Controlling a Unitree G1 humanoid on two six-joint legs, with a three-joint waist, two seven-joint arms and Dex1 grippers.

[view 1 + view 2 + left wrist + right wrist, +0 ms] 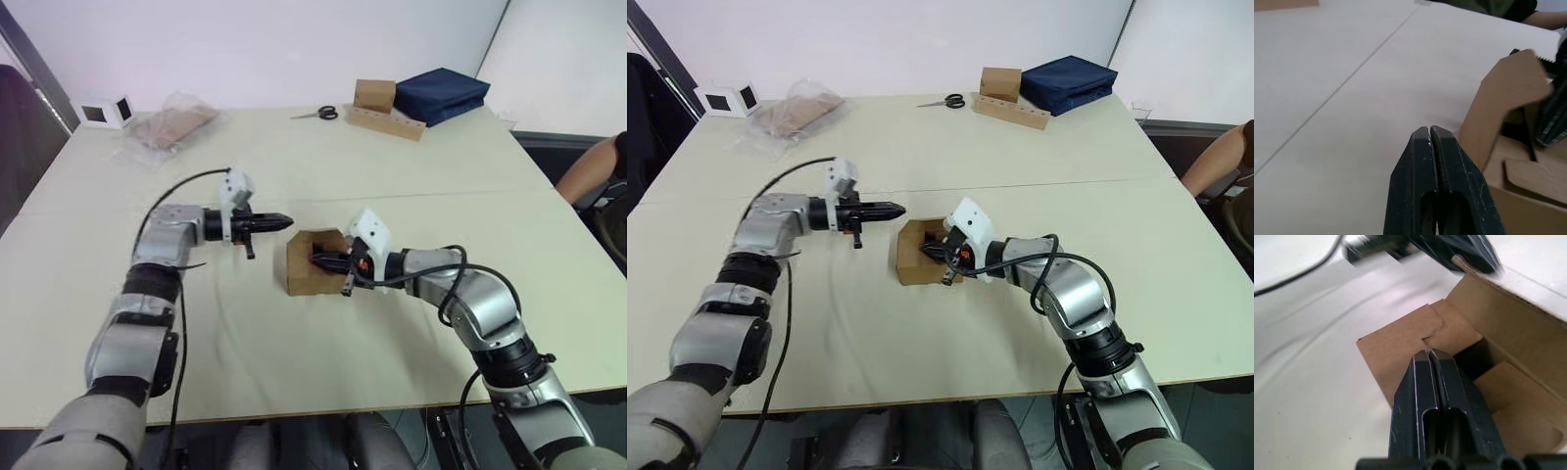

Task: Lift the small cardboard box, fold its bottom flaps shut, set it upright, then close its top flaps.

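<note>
Right gripper point(1429, 352) closed, empty, inside small cardboard box point(306, 274); left gripper point(1430, 129) closed, empty, beside flap

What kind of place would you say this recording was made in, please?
Probably an office or lab workroom: a large pale table before plain white walls, with scissors, a navy bag and cardboard pieces at its far edge.

Lighting: bright, even, diffuse; pale cream surface point(411, 176) with soft faint shadows, no glare. Head views sharp, edges bowed. Right wrist view: far black tool point(1449, 252) motion-blurred.
</note>
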